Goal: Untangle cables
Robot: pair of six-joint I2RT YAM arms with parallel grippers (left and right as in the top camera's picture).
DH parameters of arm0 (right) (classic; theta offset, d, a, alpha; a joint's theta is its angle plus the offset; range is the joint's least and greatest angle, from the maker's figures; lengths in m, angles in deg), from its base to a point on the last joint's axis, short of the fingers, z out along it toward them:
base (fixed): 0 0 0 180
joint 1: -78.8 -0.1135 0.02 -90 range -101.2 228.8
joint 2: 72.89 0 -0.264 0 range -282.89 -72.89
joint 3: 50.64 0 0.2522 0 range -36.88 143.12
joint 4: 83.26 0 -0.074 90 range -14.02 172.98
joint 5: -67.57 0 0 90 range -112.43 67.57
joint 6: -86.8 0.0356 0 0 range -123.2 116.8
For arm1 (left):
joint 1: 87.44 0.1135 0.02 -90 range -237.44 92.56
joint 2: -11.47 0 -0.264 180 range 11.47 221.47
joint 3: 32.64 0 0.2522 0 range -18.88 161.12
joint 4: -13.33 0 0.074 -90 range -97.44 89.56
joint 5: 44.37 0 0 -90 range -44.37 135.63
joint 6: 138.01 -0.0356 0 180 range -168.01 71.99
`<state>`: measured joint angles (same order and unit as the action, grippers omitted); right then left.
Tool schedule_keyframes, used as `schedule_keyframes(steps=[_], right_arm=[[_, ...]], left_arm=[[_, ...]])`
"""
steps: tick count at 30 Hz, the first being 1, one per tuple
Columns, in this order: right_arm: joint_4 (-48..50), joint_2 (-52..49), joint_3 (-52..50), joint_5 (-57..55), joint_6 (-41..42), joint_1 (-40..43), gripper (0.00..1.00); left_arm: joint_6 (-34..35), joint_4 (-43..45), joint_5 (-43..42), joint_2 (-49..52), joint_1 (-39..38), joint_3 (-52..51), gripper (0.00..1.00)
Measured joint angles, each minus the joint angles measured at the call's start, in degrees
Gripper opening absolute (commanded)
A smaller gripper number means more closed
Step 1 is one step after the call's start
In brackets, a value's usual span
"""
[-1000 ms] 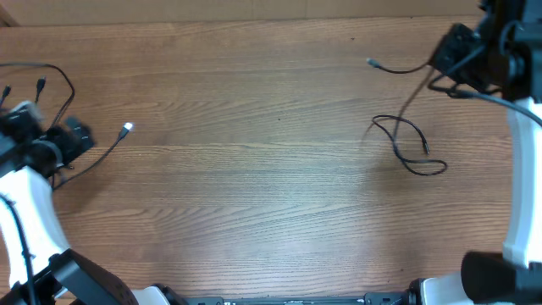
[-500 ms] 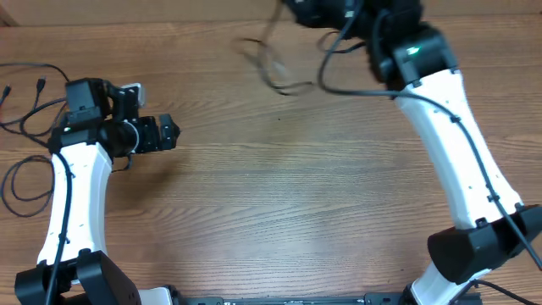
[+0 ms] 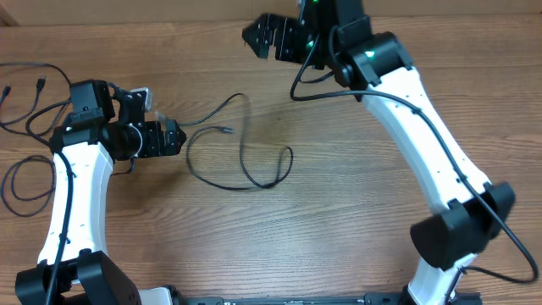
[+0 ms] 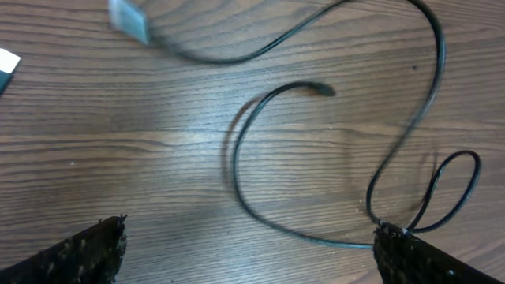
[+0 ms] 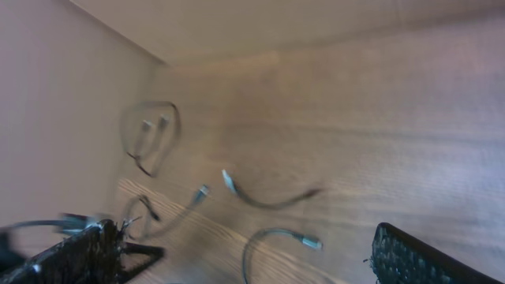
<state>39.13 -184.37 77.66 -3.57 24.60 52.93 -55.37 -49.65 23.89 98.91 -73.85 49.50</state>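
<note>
Treat the task as partly done. 1 cable (image 4: 235, 160) lies separated in open loops at the centre of the worktop (image 3: 339, 212), crossing itself once, just ahead of the left gripper (image 3: 172, 137). At least 2 more strands (image 3: 40, 84) remain bunched at the left edge, and you cannot read their exact count. On both the left and the right gripper (image 3: 254, 36), the jaws stand wide and hold nothing.

Wood-grain tabletop (image 3: 339, 212), flat and brown. Centre-left: one thin black cable (image 4: 234, 166) lies loose in open curves, with a small loop at its right. Silver plug (image 4: 129, 20) lies flat near it. Far left edge: more black cables (image 3: 41, 83), loosely coiled.
</note>
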Motion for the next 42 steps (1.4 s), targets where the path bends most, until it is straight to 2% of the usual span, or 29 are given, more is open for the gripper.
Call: schedule_keyframes(steps=[5,11,13,15,18,21,27,29,35,42], right_arm=[[-3.45,-1.51,-0.02,-0.74,-0.66,0.39,1.00],[-7.26,-1.40,0.00,-0.90,-0.85,5.01,1.00],[-8.37,-1.40,0.00,-0.90,-0.85,6.82,1.00],[-9.92,-1.40,0.00,-0.87,-0.87,8.98,1.00],[-13.09,-1.40,0.00,-0.83,-1.09,11.72,1.00],[-15.58,-1.40,0.00,-0.83,-2.69,13.92,1.00],[-16.13,-1.40,0.00,2.45,-7.58,17.09,1.00],[-16.20,-1.40,0.00,3.87,-8.63,17.64,1.00],[-16.35,-1.40,0.00,5.01,-10.12,17.97,1.00],[-16.87,-1.40,0.00,5.33,-11.17,17.97,1.00]], left_arm=[[-3.89,-2.12,-1.70,0.00,0.00,0.00,0.96],[-8.85,-10.01,-4.37,0.00,-1.77,0.00,0.99],[-9.64,-11.45,-4.66,0.00,-4.13,-0.02,1.00],[-10.03,-12.28,-4.83,0.00,-7.43,-0.02,0.96],[-10.71,-12.48,-4.74,0.00,-14.62,-0.02,0.96],[-11.74,-12.35,-1.51,0.00,-20.83,-0.02,0.93],[-26.03,-8.74,4.85,2.03,-29.57,-0.07,0.96],[-31.54,-5.05,5.57,4.17,-31.80,-0.07,0.95],[-44.19,-3.45,6.43,12.09,-34.77,-0.07,0.90],[-51.32,-1.84,7.04,19.80,-36.02,-0.09,0.85]])
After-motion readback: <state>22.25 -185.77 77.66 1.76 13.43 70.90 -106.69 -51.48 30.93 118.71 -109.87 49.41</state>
